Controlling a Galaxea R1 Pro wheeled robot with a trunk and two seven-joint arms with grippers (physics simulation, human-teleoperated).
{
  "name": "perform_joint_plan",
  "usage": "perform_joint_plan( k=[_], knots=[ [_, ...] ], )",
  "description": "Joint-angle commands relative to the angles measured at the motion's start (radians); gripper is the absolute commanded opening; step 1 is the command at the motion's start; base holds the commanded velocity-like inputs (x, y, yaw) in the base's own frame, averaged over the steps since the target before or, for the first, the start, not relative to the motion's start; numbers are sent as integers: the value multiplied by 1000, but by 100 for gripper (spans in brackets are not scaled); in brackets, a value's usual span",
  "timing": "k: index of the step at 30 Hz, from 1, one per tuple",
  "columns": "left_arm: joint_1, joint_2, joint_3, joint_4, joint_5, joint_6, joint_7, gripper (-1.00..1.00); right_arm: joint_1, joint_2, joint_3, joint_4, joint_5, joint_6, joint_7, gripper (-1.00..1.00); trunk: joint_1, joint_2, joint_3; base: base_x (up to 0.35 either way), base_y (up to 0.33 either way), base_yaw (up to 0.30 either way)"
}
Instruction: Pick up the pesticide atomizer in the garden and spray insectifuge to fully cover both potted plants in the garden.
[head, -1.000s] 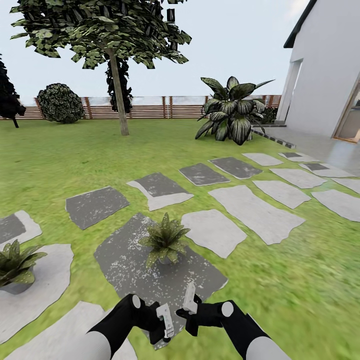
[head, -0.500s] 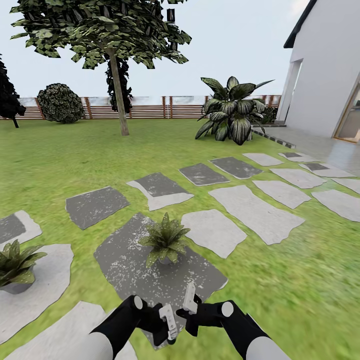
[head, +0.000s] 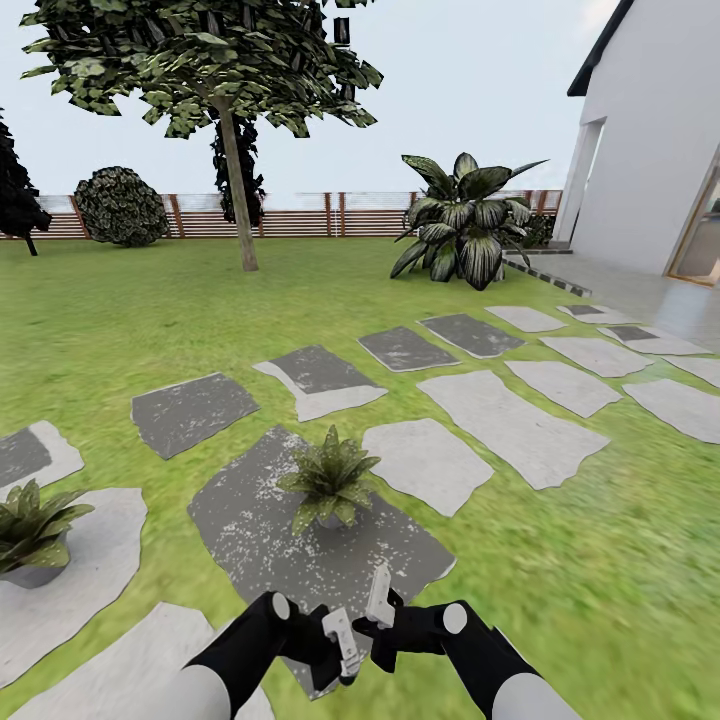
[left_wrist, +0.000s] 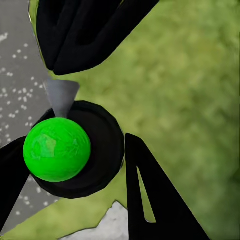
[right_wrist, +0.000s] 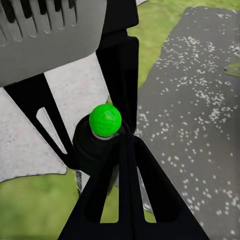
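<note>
1. Between the jaws of the left gripper (head: 340, 640) the pesticide atomizer (left_wrist: 97, 150) is held; in the left wrist view its dark round body is clamped on both sides, and a bright green ball (left_wrist: 56, 149) is seen on top of it.
2. Just beside the left jaws, the right gripper (head: 380, 600) is held low in front of the robot. In the right wrist view its jaws are seen drawn together, with their tip against the side of the atomizer's dark body.
3. Directly below both pairs of jaws, the near edge of a dark speckled stepping stone (head: 250, 530) is seen, with lawn (head: 560, 560) around it.
4. Ahead of the jaws, one of the potted plants (head: 328, 480) is set on that same dark stone, well apart from the grippers.
5. Far off to the left gripper's side, the other potted plant (head: 30, 525) is seen on a pale stone (head: 100, 560).
6. Beyond the jaws, more stepping stones, a tree (head: 235, 150) and a slatted wooden fence (head: 290, 222) are seen.
</note>
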Motion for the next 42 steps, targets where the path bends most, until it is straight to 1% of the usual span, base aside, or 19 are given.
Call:
perform_joint_plan(
  k=[1,7,11,16,21,23,24,26,27,28,31,32,35,36,39,41,42],
  knots=[
    [0,-1,-1,-2,-2,6,-3,-100,0,1,-8,-1,8,-4,5,-100,0,0,-1,0,0,0],
    [0,-3,-1,-2,-1,6,-1,-100,0,1,-8,0,8,-4,5,-100,0,0,-1,0,0,0],
    [0,-6,-1,-2,21,5,-2,-100,0,1,-8,-1,8,-4,5,-100,0,0,-1,0,0,0],
    [0,-7,-1,-2,38,5,-2,-100,0,1,-8,0,8,-4,5,-100,0,0,-1,0,0,0],
    [0,-6,-1,-3,40,4,-2,-100,0,1,-8,0,8,-4,5,-100,0,0,-1,0,0,0],
    [0,0,-3,-2,40,4,-2,-100,0,1,-8,0,8,-4,5,-100,0,0,-1,0,0,0],
    [2,15,-8,-1,31,3,-3,-100,0,1,-8,0,9,-4,5,-100,0,0,-1,0,0,0],
    [3,75,-11,-2,26,5,-5,-100,0,1,-8,0,10,-4,5,-100,0,0,-1,0,0,0],
    [4,95,-11,-2,25,6,-5,-100,0,1,-8,1,10,-4,5,-100,0,0,-1,0,0,0],
    [4,107,-12,-2,25,6,-5,-100,0,1,-8,1,10,-4,5,-100,0,0,-1,0,0,0],
    [6,159,-13,-1,24,7,-5,-100,0,1,-8,2,11,-4,5,-100,0,0,-1,0,0,0],
    [6,171,-14,-1,24,6,-5,-100,0,1,-7,3,11,-4,4,-100,0,0,-1,0,0,0],
    [8,227,-15,2,26,5,-5,-100,0,1,-7,5,12,-5,3,-100,0,0,-1,0,0,0],
    [9,246,-14,12,28,4,-5,-100,0,1,-8,6,13,-5,3,100,0,0,-1,0,0,0],
    [10,287,-10,62,36,2,-2,-100,0,1,-13,6,12,-7,2,100,0,0,-1,0,0,0],
    [10,297,-4,86,39,-8,3,-100,0,-7,-16,5,9,-8,-3,100,0,0,-1,0,0,0],
    [10,299,8,93,48,-24,14,-100,0,-16,-17,4,8,-9,-11,100,0,0,-1,0,0,0]
  ],
)
